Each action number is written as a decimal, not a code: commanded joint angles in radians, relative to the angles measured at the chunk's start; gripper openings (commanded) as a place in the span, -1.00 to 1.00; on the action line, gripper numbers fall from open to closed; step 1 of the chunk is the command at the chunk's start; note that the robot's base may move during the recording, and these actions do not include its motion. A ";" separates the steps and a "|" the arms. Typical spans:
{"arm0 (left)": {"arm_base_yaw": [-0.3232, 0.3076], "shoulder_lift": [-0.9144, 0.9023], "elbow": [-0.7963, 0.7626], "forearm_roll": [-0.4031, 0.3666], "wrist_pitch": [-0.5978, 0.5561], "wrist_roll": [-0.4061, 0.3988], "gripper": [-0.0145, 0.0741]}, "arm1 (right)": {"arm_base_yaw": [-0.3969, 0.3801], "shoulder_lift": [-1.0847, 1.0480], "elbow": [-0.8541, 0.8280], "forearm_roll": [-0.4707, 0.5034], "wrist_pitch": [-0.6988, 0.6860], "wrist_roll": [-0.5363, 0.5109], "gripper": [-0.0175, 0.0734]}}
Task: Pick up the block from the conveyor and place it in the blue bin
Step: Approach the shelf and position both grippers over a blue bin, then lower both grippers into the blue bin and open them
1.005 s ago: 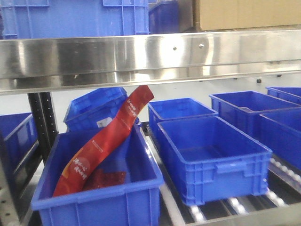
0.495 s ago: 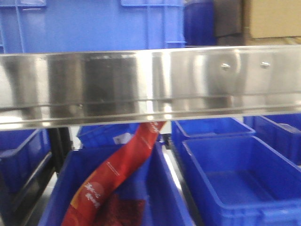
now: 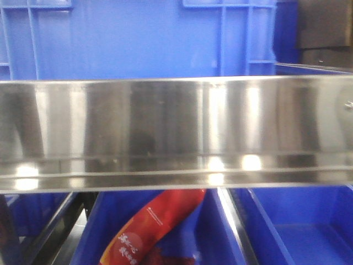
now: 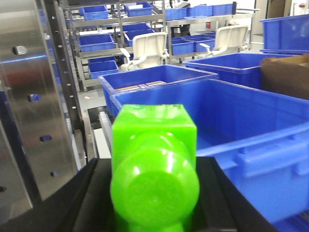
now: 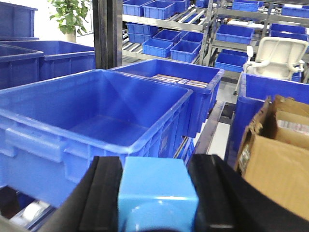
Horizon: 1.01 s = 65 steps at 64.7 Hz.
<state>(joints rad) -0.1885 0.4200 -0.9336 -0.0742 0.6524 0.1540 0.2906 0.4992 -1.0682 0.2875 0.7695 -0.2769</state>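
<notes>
the steel shelf [image 3: 165, 127] bears a blue crate [image 3: 138, 38] on top, with blue bins [image 3: 298, 232] beneath it.

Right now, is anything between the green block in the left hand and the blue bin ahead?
Nothing visible. The green block, clamped in the left hand, faces the near wall of the blue bin; its mouth is open.
</notes>
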 commanded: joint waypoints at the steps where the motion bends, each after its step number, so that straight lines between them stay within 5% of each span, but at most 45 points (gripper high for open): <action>1: -0.008 -0.004 0.001 -0.005 -0.015 -0.008 -0.92 | 0.001 -0.004 -0.008 -0.001 -0.022 -0.003 -0.97; 65: -0.008 -0.004 0.001 -0.005 -0.015 -0.008 -0.92 | 0.001 -0.004 -0.008 -0.001 -0.022 -0.003 -0.97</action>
<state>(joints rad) -0.1885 0.4200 -0.9336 -0.0742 0.6524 0.1540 0.2906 0.4992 -1.0682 0.2875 0.7695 -0.2769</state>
